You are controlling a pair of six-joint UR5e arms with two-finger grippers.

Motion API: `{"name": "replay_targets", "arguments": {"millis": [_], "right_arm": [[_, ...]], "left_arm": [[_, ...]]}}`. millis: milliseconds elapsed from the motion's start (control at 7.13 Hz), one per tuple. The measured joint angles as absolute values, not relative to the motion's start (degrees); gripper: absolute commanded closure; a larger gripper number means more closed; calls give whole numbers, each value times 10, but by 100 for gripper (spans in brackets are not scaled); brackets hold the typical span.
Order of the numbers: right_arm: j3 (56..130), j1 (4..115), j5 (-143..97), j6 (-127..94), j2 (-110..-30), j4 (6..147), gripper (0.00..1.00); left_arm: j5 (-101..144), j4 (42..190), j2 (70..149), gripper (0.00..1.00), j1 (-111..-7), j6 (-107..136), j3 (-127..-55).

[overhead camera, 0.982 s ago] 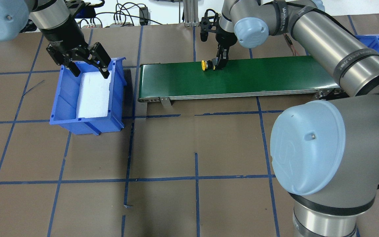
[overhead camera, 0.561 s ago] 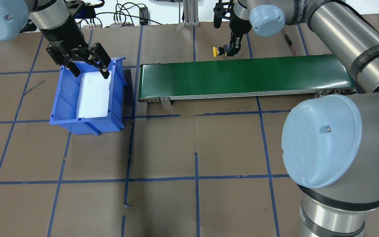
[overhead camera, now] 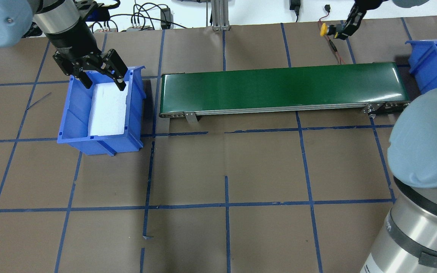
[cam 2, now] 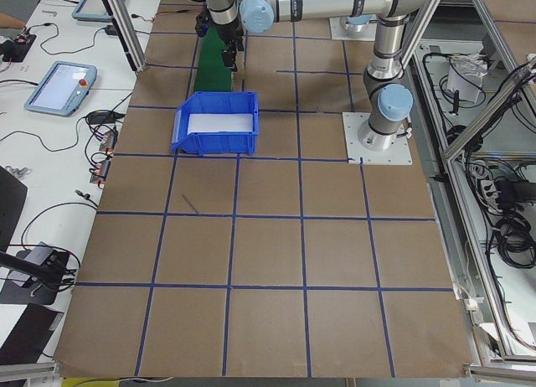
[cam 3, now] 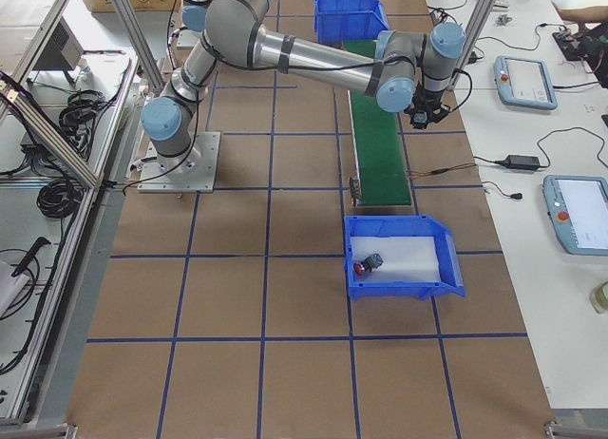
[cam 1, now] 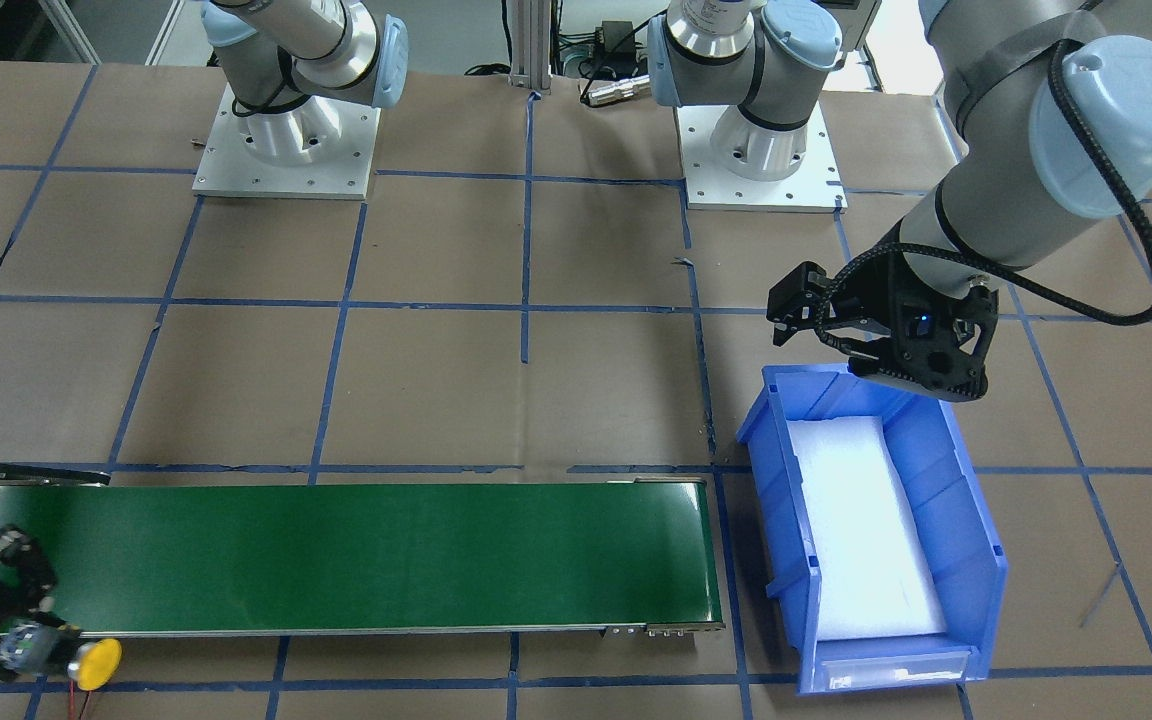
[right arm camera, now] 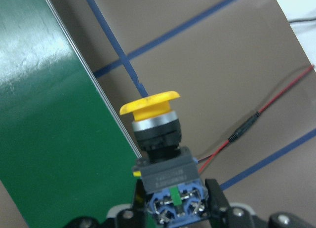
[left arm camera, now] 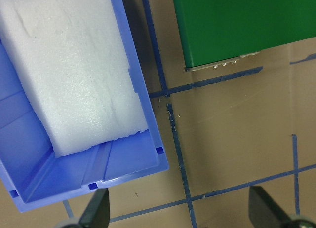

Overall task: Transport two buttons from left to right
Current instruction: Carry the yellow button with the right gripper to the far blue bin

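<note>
Yellow button (overhead camera: 323, 30), carried high beyond conveyor (overhead camera: 279, 87), cap toward 9 o'clock. Left end effector (overhead camera: 104, 84) released, empty, over left bin (overhead camera: 63, 113). Right end effector (overhead camera: 339, 32) grasping button body. Right bin (overhead camera: 425, 72), holding red button (cam 3: 360, 266), at 4 o'clock from it.

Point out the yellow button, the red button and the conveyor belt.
yellow button (right arm camera: 155, 139), right wrist view, black collar under its cap.
red button (cam 3: 361, 267), exterior right view, its red cap.
conveyor belt (overhead camera: 279, 89), overhead view, middle of green surface.
</note>
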State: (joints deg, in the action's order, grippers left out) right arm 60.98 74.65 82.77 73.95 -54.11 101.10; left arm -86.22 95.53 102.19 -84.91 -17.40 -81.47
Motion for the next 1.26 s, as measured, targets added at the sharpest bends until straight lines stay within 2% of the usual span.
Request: {"name": "replay_targets", "arguments": {"millis": [701, 1262], "right_arm": [[605, 520, 847, 723, -550, 973, 94], [602, 480, 853, 692, -497, 1057, 94]], "left_arm": [[-862, 955, 1022, 0, -849, -174, -815], [-862, 956, 1022, 0, -850, -174, -816]]}}
